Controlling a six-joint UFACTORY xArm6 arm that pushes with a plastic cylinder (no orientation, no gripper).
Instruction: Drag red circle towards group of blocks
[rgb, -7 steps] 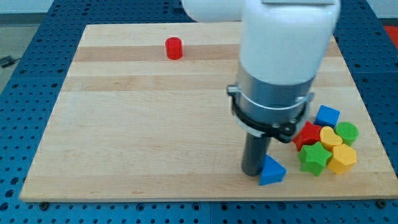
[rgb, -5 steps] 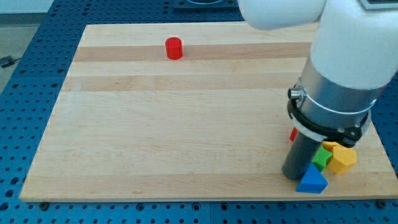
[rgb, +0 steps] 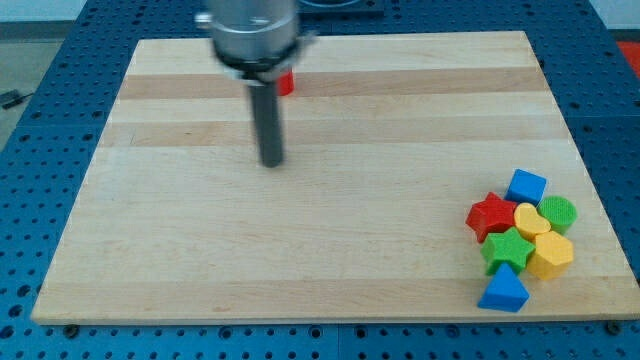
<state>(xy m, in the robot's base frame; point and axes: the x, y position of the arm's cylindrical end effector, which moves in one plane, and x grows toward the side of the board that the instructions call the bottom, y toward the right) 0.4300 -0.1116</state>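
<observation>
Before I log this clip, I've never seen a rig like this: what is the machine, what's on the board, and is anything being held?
This is a robot arm that ends in a plain dark rod rather than a hand, seen by one camera looking down at a wooden board. It cannot grasp, so nothing is held; it only pushes blocks with my tip. The tip sits below a red cylinder, which shows partly behind the rod near the view's top. At the view's bottom right is a cluster: blue cube, red star, yellow heart, green cylinder, green star, yellow hexagon, blue triangle.
</observation>
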